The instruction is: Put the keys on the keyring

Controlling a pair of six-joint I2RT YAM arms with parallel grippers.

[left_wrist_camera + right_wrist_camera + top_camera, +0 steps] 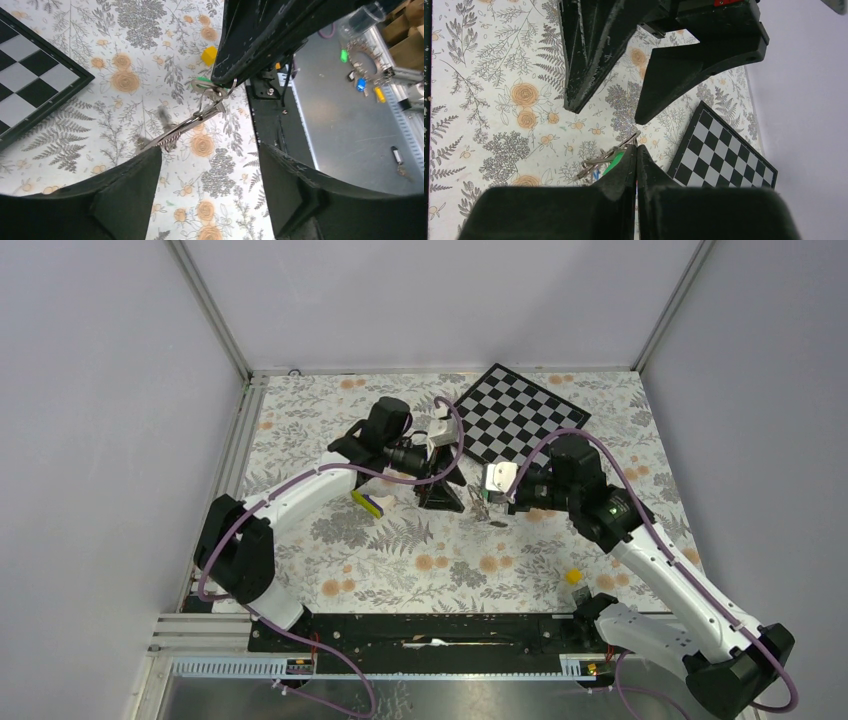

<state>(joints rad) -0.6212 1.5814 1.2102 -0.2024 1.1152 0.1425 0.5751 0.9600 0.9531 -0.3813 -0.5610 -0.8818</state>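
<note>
Right tool point(636, 150) clamps the keyring point(220, 95) with keys point(172, 134) dangling, while left tool point(209, 149) stands open beside them.

Keys point(482, 508) at tips of right fingers point(499, 502); left fingers point(440, 498) just beside; checkerboard point(515, 412) behind them

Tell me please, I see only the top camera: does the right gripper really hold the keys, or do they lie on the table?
Observer: It holds them. In the right wrist view the right gripper is shut on the keys, and the green key sits right at its fingertips.
Operator: And the left gripper, is it open or shut?
Observer: Open. In the left wrist view the left gripper has its fingers wide apart, and nothing is clamped between them.
</note>
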